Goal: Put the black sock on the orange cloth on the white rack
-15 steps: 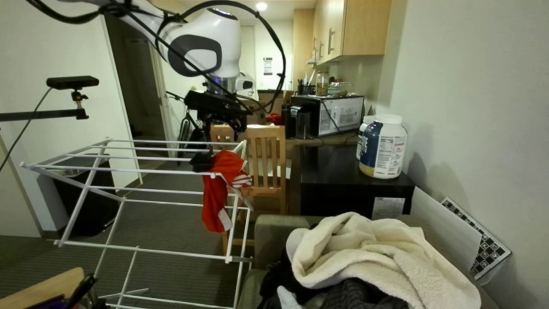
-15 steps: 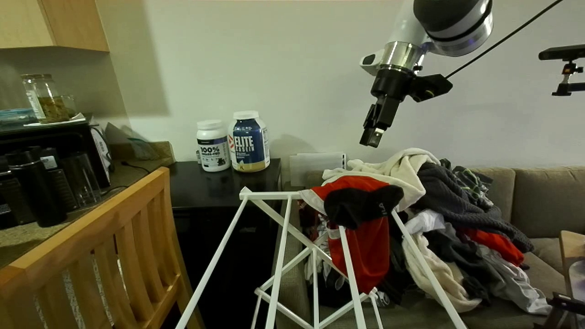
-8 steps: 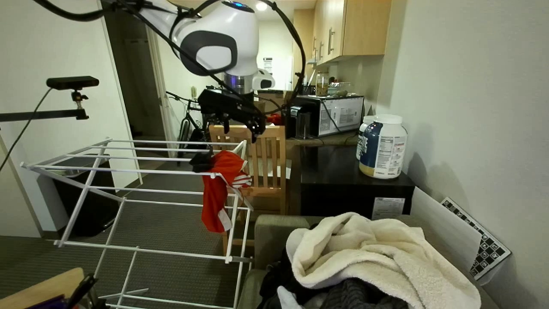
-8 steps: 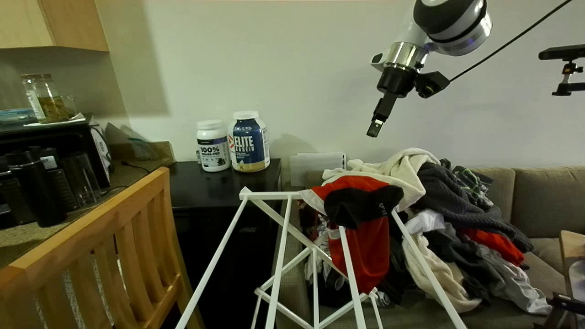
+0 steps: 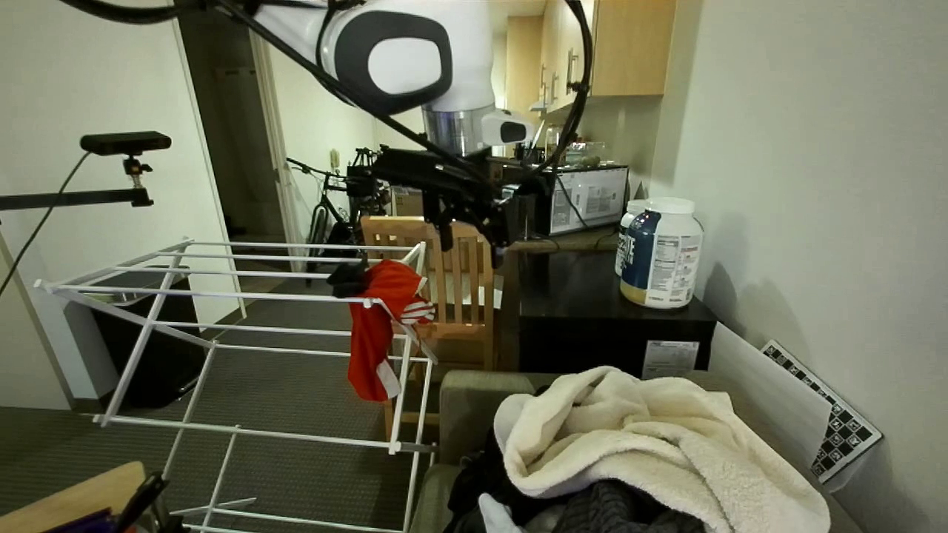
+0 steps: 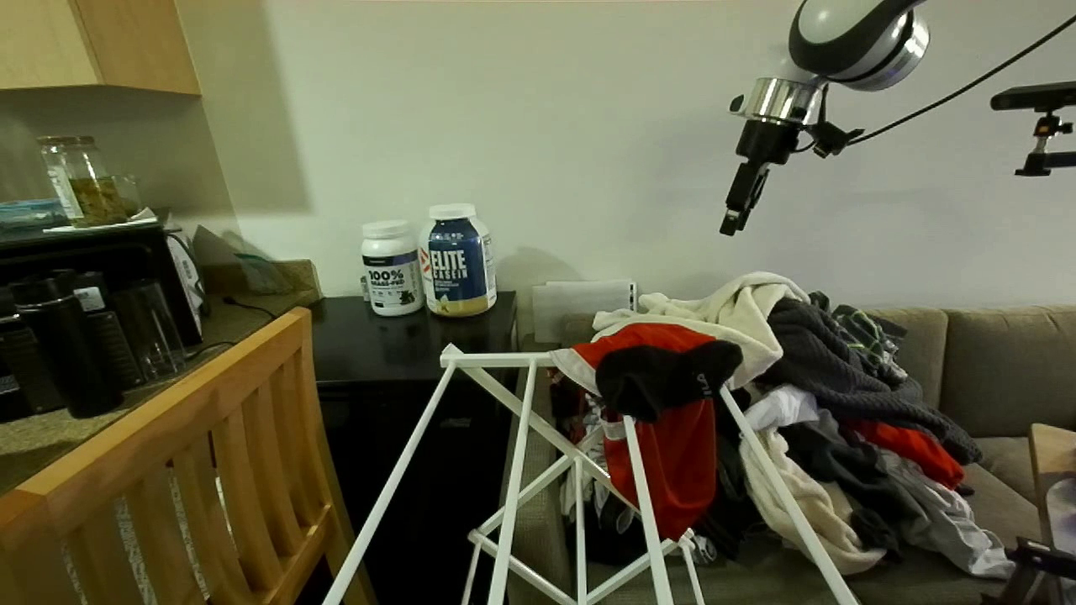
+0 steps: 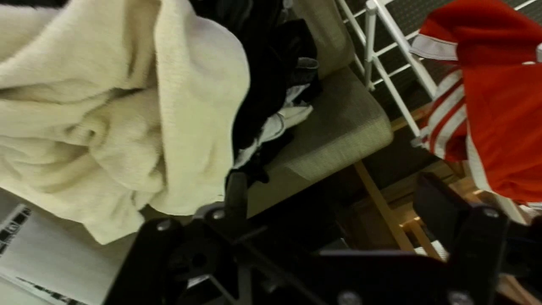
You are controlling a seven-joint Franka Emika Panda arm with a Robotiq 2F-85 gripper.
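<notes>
The black sock point(image 6: 656, 378) lies draped over the orange cloth point(image 6: 677, 479) on the white rack point(image 6: 496, 360). In an exterior view the sock point(image 5: 348, 279) sits at the upper edge of the cloth point(image 5: 370, 340), which hangs over the top bars of the rack point(image 5: 222, 295). The cloth point(image 7: 499, 93) and a rack corner point(image 7: 370, 38) show at the right of the wrist view; the sock is out of view there. My gripper point(image 5: 472, 249) is open and empty, above and to the side of the rack. Its spread fingers show in the wrist view point(image 7: 332, 188), and it hangs high in an exterior view point(image 6: 731, 223).
A cream-white towel point(image 5: 652, 437) and dark clothes lie heaped on the sofa point(image 5: 474, 400). A wooden chair point(image 5: 463, 281) stands behind the rack. Large tubs point(image 5: 663, 252) stand on a black cabinet point(image 5: 578, 289). A camera on a bar point(image 5: 126, 142) juts in at the side.
My gripper has moved away from the rack, rightward in both exterior views, and stays open. The sock, cloth and rack have not moved.
</notes>
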